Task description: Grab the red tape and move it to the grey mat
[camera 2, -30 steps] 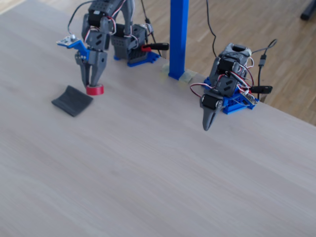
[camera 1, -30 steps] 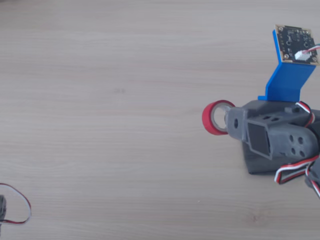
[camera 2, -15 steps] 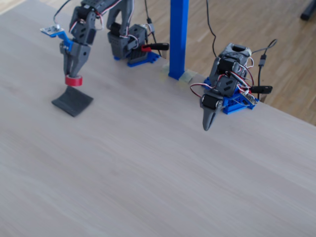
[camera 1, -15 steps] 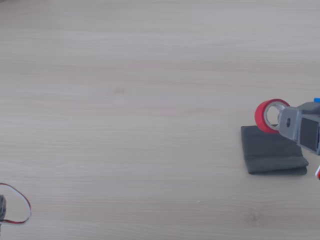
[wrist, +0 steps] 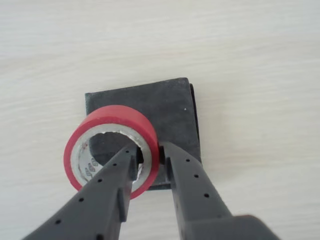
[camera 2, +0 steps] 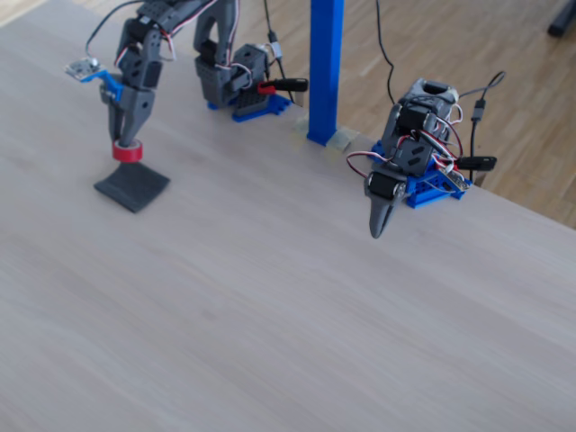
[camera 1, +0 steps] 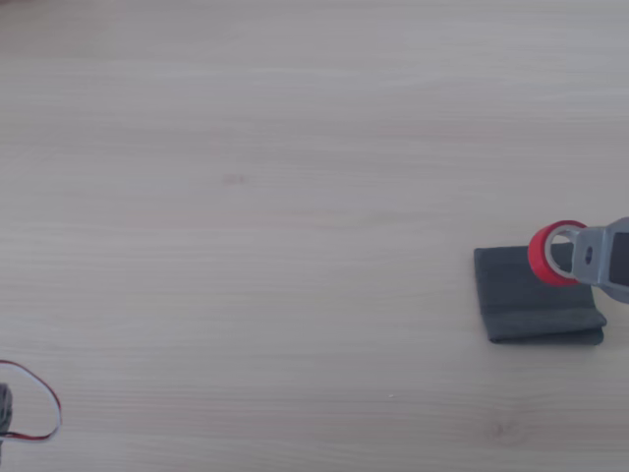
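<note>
Currently 2-finger grey gripper (wrist: 149, 161) clamps the small round red tape roll's (wrist: 112, 145) wall, directly above dark grey folded mat (wrist: 150, 100); lowering remains.

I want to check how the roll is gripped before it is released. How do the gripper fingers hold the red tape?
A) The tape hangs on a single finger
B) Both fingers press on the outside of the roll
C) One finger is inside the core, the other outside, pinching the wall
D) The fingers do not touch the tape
C: in the wrist view, one finger reaches into the core of the red tape and the other lies outside it, over the grey mat.
</note>
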Robot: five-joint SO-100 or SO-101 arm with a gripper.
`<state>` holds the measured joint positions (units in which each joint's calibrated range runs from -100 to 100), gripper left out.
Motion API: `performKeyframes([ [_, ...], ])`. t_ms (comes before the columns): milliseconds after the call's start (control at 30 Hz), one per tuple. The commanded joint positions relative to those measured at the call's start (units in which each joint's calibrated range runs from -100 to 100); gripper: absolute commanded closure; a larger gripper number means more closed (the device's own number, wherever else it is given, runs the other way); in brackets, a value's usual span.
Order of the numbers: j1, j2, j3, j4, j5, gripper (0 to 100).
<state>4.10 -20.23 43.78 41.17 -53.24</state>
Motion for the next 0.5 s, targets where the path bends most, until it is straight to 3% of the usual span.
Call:
performKeyframes([
  [0, 0.41, 2.59, -5.5, -0.63, 0.95, 98],
  [467, 0.41, 15.87, -15.17, -0.71, 1.0, 98],
])
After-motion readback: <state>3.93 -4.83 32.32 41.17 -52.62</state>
